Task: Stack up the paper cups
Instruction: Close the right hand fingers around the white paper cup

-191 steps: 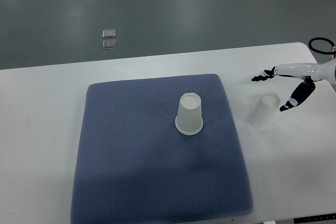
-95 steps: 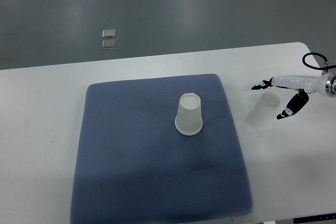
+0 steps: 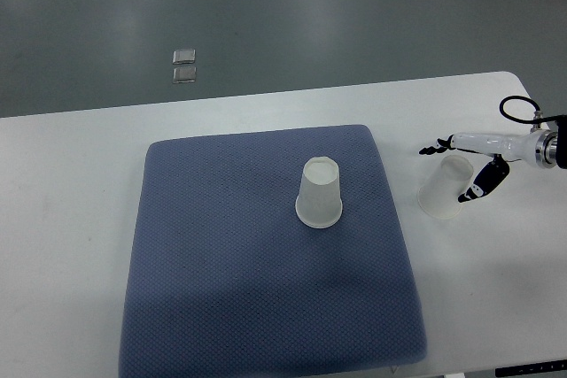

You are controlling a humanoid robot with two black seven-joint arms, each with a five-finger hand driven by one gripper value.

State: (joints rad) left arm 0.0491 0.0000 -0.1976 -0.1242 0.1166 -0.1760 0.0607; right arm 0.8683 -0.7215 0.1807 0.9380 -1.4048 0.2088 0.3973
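Top view: a white desk (image 3: 71,219) is carrying a blue-grey quilted mat (image 3: 221,289) that is lying roughly at its centre, with a strip of grey floor (image 3: 354,15) showing beyond the far edge. One paper cup (image 3: 319,192) is standing upside down on the mat, a little right of the mat's middle and toward its far half, wide rim down and flat base up. A second paper cup (image 3: 446,188) is sitting inverted on the bare desk, just off the mat's right edge and well apart from the first cup; it is leaning slightly, its base tipped toward the right. The right hand (image 3: 465,165) is reaching in from the right edge on a slim white forearm, with a black cable loop (image 3: 516,111) showing near the wrist. Its dark-tipped fingers (image 3: 432,148) are spread around the upper part of the second cup, some extending past the far side of its base while a thumb-like digit (image 3: 477,189) is hanging on the near right side, right against the cup wall. The fingers are open, bracketing the cup; whether they are pressing on it cannot be told. The left arm is not showing. Two small pale square objects (image 3: 184,66) are lying on the floor beyond the desk, upper left.
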